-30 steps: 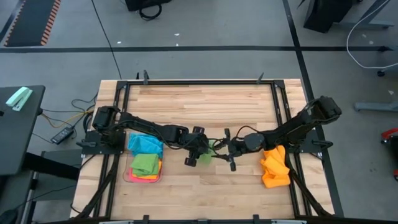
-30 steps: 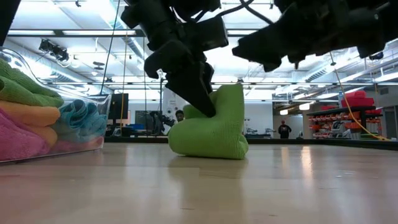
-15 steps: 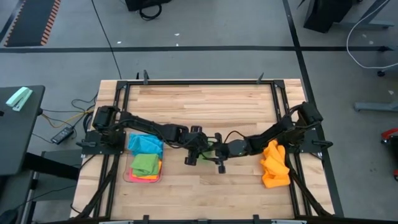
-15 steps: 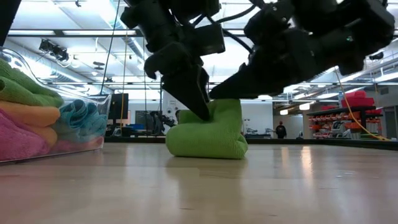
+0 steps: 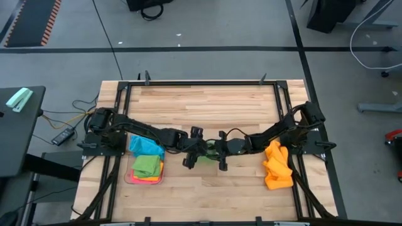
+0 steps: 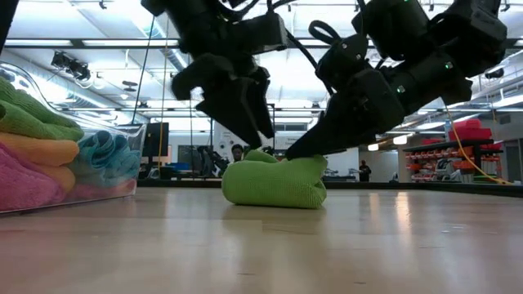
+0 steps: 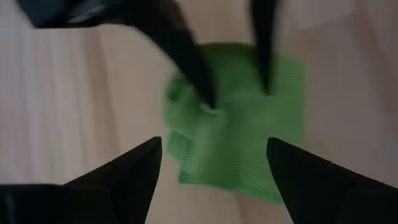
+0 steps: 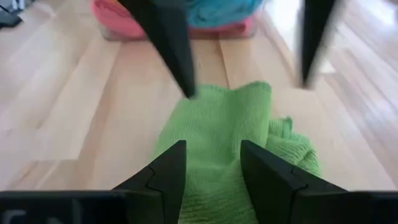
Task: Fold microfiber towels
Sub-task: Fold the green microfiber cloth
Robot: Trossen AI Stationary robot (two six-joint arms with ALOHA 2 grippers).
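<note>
While left gripper [image 6: 237, 122] hangs just above green towel [image 6: 275, 181] with fingers spread wide and gripping nothing, right gripper [image 6: 298, 151] presses down on towel top, fingers partly apart with cloth between them [image 8: 211, 168]. Green towel lies bunched at table [image 5: 207, 194] centre between both arms. Clear tray [image 5: 146, 179] on left side holds stacked towels: green [image 5: 146, 166] on top, blue [image 5: 146, 145] beside, orange and pink beneath. Orange towel pile [image 5: 277, 166] sits near right edge.
</note>
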